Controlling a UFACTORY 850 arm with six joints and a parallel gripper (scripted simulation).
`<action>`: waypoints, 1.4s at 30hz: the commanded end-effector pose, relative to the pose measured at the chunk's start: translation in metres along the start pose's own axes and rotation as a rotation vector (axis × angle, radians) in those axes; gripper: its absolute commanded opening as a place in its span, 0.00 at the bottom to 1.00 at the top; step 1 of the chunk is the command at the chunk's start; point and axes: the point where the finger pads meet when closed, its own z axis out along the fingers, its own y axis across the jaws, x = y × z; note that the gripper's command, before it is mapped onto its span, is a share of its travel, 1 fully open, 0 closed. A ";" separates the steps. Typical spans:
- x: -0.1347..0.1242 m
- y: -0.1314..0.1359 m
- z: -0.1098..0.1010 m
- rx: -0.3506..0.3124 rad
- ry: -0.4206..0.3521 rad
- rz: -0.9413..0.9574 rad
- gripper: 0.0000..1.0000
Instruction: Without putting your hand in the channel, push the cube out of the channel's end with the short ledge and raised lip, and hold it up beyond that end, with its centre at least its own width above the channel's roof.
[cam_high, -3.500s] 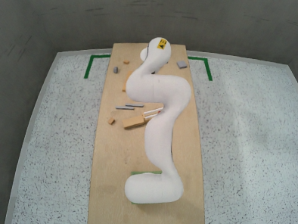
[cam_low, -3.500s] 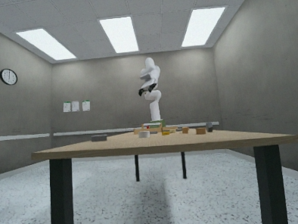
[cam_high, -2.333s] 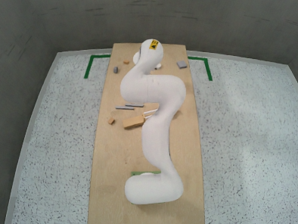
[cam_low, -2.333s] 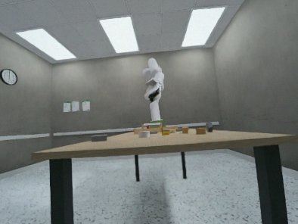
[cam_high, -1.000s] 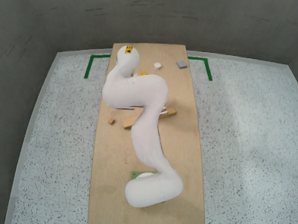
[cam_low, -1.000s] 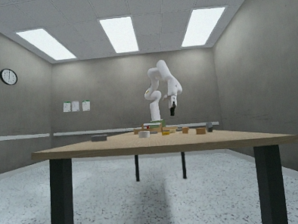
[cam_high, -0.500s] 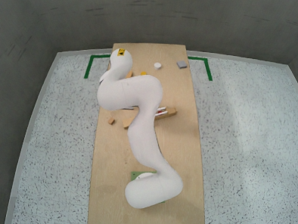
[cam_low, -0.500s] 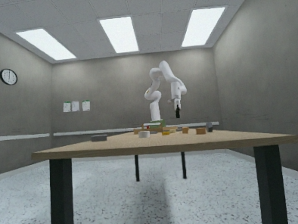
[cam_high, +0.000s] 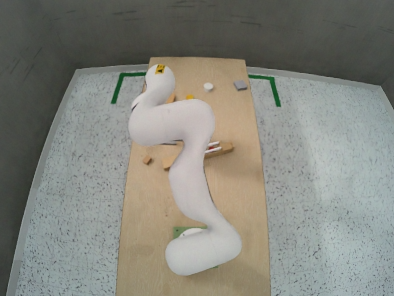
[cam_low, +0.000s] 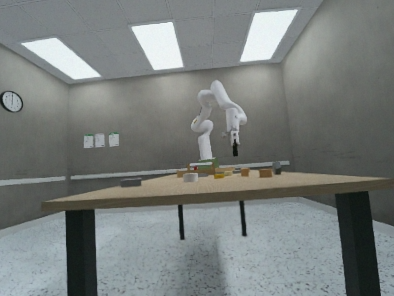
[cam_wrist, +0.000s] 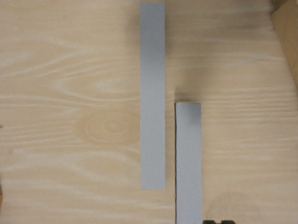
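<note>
The long pale wooden worktop (cam_high: 240, 210) is carrying one tan wooden channel (cam_high: 223, 148), mostly under the white arm (cam_high: 192, 180). The cube is in view, and nothing looks done yet. Two flat grey strips (cam_wrist: 152, 95) are lying below the black hand (cam_low: 234, 148) — closed, holding nothing, hanging high.

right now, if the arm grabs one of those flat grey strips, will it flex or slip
The longer grey strip keeps dead-straight edges, so it is probably stiff. It lies flat and thin on the table, so shut fingers may struggle to get under it. It won't roll.
</note>
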 end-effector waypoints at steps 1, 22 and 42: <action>-0.001 -0.001 -0.001 0.002 -0.001 0.000 0.00; -0.053 -0.001 -0.001 0.001 -0.001 0.000 0.39; -0.053 -0.001 -0.001 0.001 -0.001 0.000 0.39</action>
